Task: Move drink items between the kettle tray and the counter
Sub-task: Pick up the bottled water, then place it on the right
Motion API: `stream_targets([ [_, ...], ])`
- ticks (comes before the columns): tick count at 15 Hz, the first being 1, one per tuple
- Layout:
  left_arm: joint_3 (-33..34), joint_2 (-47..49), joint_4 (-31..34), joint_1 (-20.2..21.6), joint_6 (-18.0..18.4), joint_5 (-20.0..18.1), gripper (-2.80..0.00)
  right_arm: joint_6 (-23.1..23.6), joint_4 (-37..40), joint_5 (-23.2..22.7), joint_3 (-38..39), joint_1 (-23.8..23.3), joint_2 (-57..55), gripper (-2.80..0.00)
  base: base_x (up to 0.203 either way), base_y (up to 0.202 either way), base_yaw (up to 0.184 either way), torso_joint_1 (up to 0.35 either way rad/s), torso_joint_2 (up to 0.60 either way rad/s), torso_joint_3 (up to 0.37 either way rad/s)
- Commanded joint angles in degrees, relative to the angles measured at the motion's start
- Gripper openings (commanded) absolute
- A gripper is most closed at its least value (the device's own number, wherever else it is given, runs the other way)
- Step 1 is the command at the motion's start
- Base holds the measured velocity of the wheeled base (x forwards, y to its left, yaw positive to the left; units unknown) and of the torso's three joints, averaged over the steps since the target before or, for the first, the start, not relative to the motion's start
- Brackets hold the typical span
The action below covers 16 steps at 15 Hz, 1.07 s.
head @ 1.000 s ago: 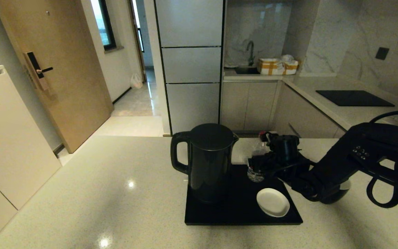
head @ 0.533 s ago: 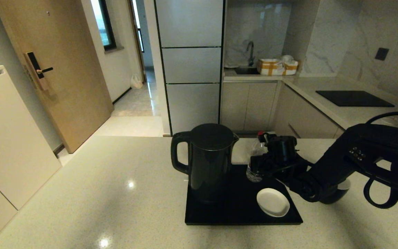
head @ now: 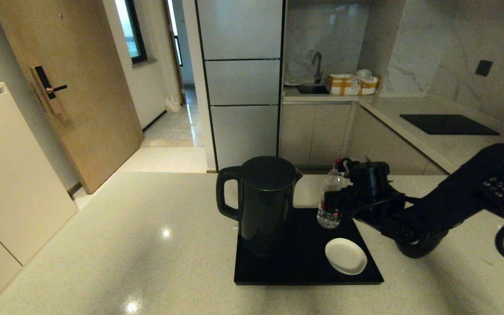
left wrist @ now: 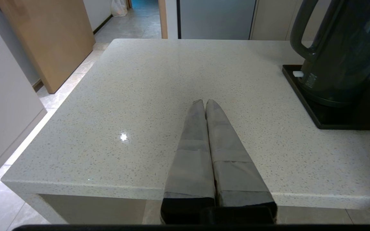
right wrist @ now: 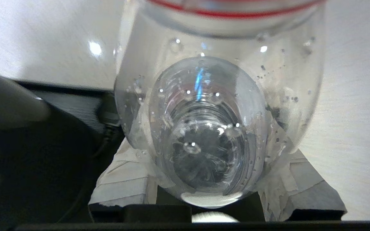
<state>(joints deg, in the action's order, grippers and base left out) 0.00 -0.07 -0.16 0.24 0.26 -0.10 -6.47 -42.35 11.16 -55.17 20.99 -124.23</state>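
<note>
Your right gripper (head: 337,202) pinches bottle (head: 330,199) above tray (head: 304,267), 3 o'clock of kettle (head: 264,203). Your left gripper (left wrist: 204,103) pressed together, parked over counter (left wrist: 159,80).

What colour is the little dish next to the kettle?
White. The small dish on the black tray shows best in the head view.
</note>
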Motion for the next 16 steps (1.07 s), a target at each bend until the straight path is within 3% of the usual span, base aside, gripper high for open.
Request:
stream_targets([
  [1,0.00,0.07,-0.02,0.02,0.01,0.01,-2.80,-0.17,5.77,0.53,1.12,-0.42,12.28,-2.80,0.000,0.000,0.000,0.000,0.00,0.000],
  [4,0.00,0.07,-0.02,0.02,0.01,0.01,-2.80,-0.24,14.45,1.30,4.16,-4.87,23.89,-2.80,0.000,0.000,0.000,0.000,0.00,0.000],
  [8,0.00,0.07,-0.02,0.02,0.01,0.01,-2.80,0.48,19.01,0.29,13.35,-24.14,35.55,-2.80,0.000,0.000,0.000,0.000,0.00,0.000],
  [13,0.00,0.07,-0.02,0.02,-0.08,0.01,-2.80,2.06,20.69,-3.98,16.47,-46.92,36.19,-2.80,0.000,0.000,0.000,0.000,0.00,0.000],
  [16,0.00,0.07,-0.02,0.02,0.01,0.01,-2.80,4.07,19.54,-4.89,19.48,-52.83,31.20,-2.80,0.000,0.000,0.000,0.000,0.00,0.000],
])
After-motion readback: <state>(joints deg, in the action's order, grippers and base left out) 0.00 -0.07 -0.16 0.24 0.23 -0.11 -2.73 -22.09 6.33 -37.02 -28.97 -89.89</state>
